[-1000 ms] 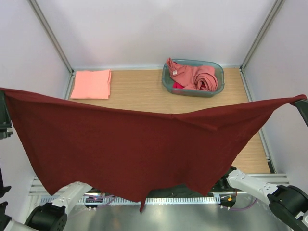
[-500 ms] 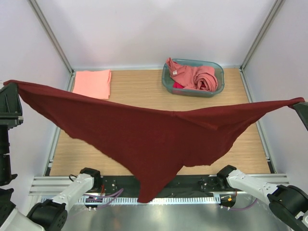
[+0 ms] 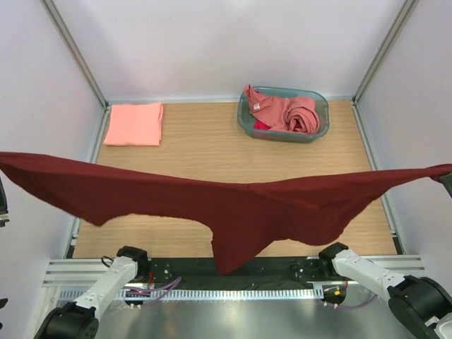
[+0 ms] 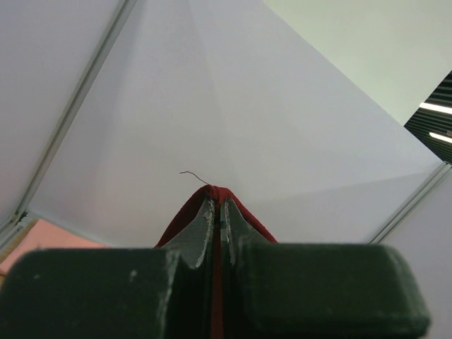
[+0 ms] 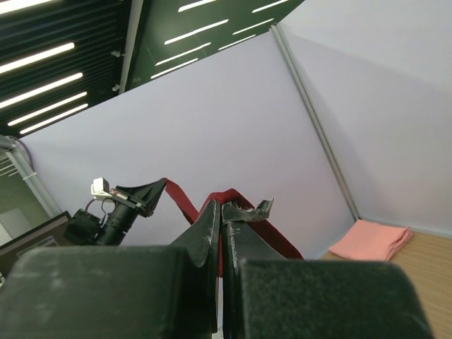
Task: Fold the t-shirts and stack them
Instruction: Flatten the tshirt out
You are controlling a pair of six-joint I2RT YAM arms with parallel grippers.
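Left gripper (image 4: 219, 205) clamped on corner of maroon t-shirt (image 3: 240, 205); right gripper (image 5: 220, 208) clamped on opposite corner. Shirt stretched in air between them, middle sagging over near edge of table (image 3: 205, 141). Beyond: folded pink t-shirt (image 3: 134, 123) far left; crumpled pink t-shirts (image 3: 286, 113) in teal basket (image 3: 321, 106) far right.

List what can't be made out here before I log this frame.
- Top view: left pincer and right pincer, mostly cut off by the side edges, as are the ends of the maroon shirt.
- Top view: near part of the table, hidden under that shirt.
- In the basket: count of pink shirts, too tangled.
- Wrist views: which part of the shirt is pinched; only a sliver shows.
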